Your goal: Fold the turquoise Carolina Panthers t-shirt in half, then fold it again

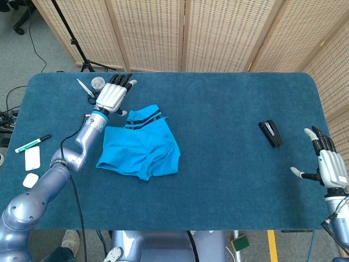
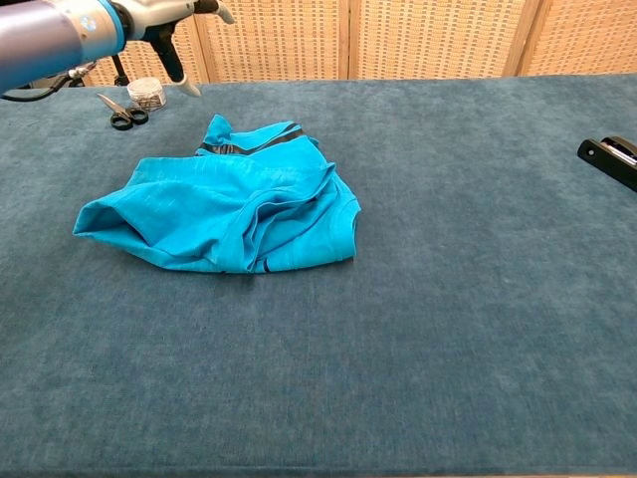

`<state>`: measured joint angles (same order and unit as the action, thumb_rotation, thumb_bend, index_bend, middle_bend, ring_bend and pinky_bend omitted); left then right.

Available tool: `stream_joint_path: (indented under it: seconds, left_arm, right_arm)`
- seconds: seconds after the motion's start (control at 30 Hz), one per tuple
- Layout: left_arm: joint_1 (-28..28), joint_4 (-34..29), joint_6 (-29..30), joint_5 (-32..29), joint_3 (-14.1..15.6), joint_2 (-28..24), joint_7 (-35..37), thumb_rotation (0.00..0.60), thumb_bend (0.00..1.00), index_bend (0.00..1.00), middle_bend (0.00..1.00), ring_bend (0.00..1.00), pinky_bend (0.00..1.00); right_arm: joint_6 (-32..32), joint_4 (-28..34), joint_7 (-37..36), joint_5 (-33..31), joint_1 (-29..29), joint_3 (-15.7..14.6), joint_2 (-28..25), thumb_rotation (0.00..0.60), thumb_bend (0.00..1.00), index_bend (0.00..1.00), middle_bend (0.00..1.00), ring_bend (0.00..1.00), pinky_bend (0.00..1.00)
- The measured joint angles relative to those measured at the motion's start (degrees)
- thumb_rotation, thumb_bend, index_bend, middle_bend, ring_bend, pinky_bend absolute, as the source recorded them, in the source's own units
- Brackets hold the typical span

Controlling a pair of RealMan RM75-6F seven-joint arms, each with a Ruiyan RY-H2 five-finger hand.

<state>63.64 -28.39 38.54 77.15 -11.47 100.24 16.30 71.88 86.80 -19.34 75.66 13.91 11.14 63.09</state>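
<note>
Left hand [image 1: 113,95] empty, fingers spread, above table near scissors | right hand [image 1: 329,164] empty, fingers apart, table [image 1: 229,180] right edge

Left hand [image 1: 112,94] raised, fingers spread, empty; right hand [image 1: 329,165] likewise at table edge.

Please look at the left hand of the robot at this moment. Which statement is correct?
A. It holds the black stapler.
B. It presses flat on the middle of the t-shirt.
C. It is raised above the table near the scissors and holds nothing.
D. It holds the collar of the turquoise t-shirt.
C: the left hand is up beside the scissors, fingers apart and empty, while the t-shirt lies apart from it on the table.
</note>
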Motion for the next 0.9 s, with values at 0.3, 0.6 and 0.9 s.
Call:
stream_joint_path:
  seconds: [0.3,0.6,0.9]
  left_arm:
    - [-3.75,-17.26,5.47,3.94,2.75,-9.43,2.21,0.6,0.06,0.0,0.0,0.0,0.0]
    - [-6.96,-32.04,18.08,18.98,11.13,-16.53,0.23,0.6,0.08,0.0,0.0,0.0,0.0]
    - [-8.47,-35.16,23.11,28.17,17.89,-18.03,-5.9,0.6,0.09,0.0,0.0,0.0,0.0]
  right_arm:
    - [0.14,0.36,0.42,0.25,-0.02,-0.17,-0.01,0.6,0.0,0.0,0.0,0.0,0.0]
    - [0.65,0.98,0.78,0.53,-0.19,-0.26,-0.23,0.6,0.0,0.0,0.0,0.0,0.0]
    - [0.82,1.19,0.31,0.33,-0.36,-0.11,-0.57,0.6,0.0,0.0,0.0,0.0,0.0]
